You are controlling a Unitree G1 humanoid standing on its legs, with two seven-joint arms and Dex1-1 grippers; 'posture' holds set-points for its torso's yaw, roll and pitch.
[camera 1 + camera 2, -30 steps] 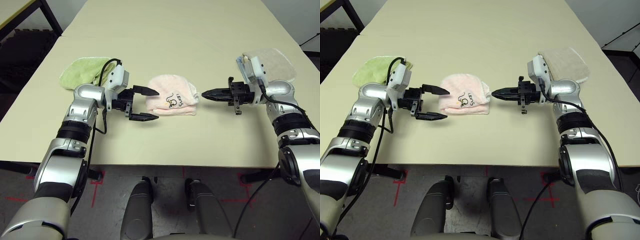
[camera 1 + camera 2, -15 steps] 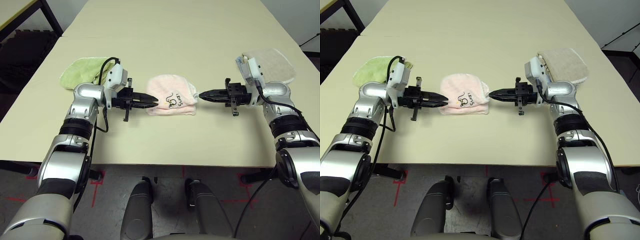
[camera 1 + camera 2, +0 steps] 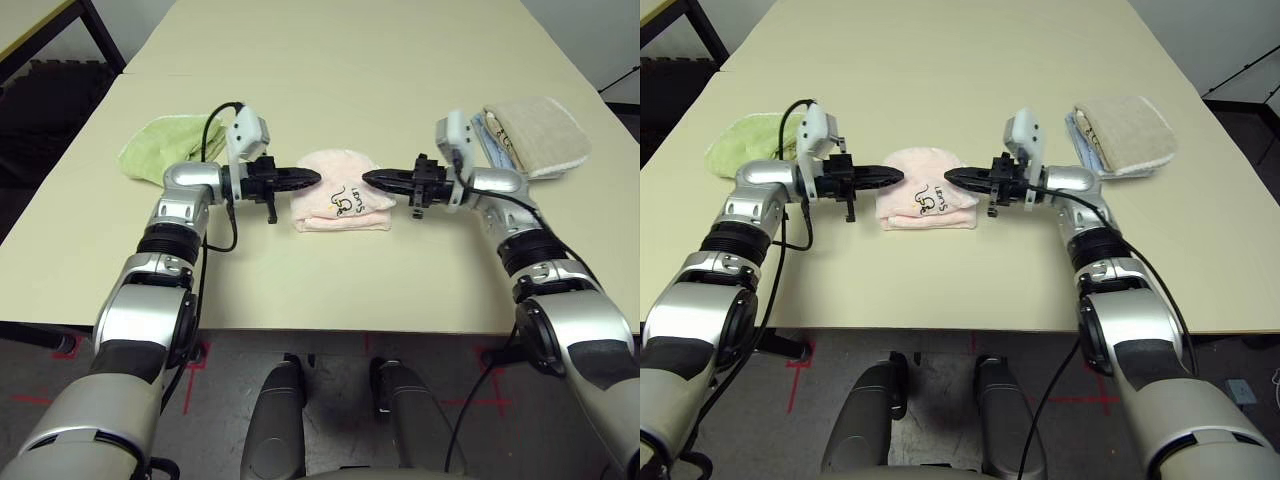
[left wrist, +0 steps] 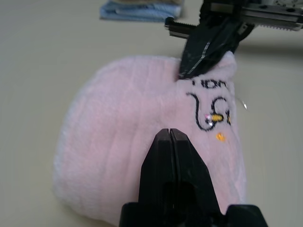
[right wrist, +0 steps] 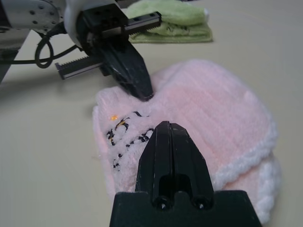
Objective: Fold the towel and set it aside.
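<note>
The towel (image 3: 335,197) lies folded into a small pale pink bundle in the middle of the table, with its dark printed drawing facing the front right and a scalloped white edge (image 5: 258,146). My left gripper (image 3: 312,177) reaches in from the left, shut, its tip over the towel's upper left part. My right gripper (image 3: 368,179) comes from the right, shut, its tip on the towel's upper right part beside the drawing. Neither holds cloth between its fingers. In the left wrist view my shut fingers (image 4: 169,156) hover over the pink terry (image 4: 118,137).
A light green folded towel (image 3: 165,142) lies at the left behind my left arm. A stack of beige-and-blue folded towels (image 3: 535,122) sits at the right. The table (image 3: 330,60) stretches bare behind the pink bundle, with its front edge near my body.
My left gripper has shut from wide open. My right gripper moved inward over the towel and my left moved back over its left part, their tips still apart. The towel stays in place.
</note>
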